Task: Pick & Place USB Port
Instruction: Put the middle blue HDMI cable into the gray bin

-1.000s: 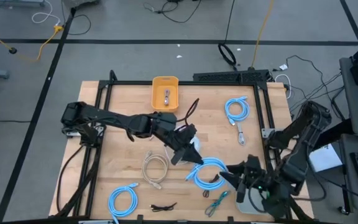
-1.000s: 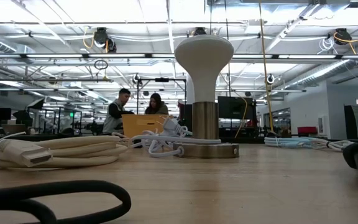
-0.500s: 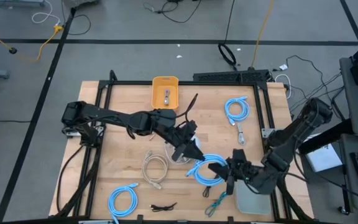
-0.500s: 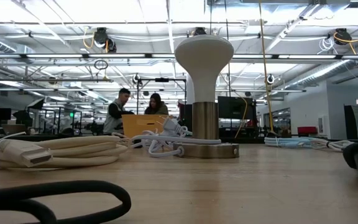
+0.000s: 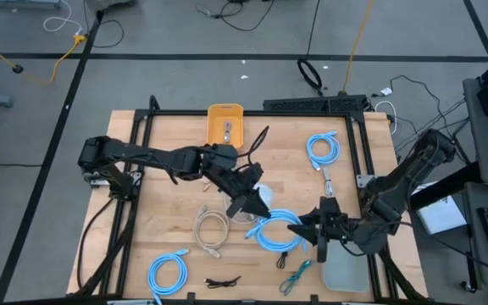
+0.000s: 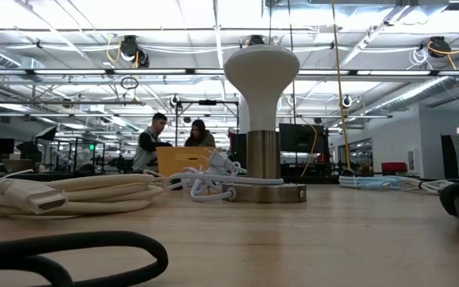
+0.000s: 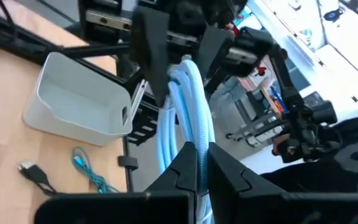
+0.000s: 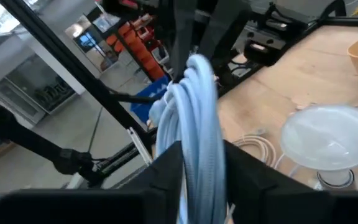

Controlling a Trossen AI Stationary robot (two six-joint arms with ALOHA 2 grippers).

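Observation:
A coiled light-blue USB cable hangs between my two grippers, above the table's near middle. My left gripper reaches in from the left and is shut on the coil's left side. My right gripper comes from the right and is closed on the coil's right side. In each wrist view the bundle runs from that arm's own fingers up to the other arm's fingers. The low view shows neither gripper. My left gripper pinches strands of the blue coil between its two fingers, coming in nearly level from the table's left. The coil stands up from the fingers, clear of the table. My right gripper has the bundled strands of the coil between its two fingers, coming in nearly level from the table's right. The fingers lie across the bundle, which is lifted clear of the table.
A white mushroom-shaped lamp stands under the left gripper. An orange bin sits at the far edge and a grey bin at the near right. Other cable coils lie around: blue, beige, teal, black.
My right gripper has shifted slightly toward the table's left and far side, turning a little as it went, and has kept its hold on the blue coil's right side. The coil has shifted slightly left. The left gripper keeps its hold.

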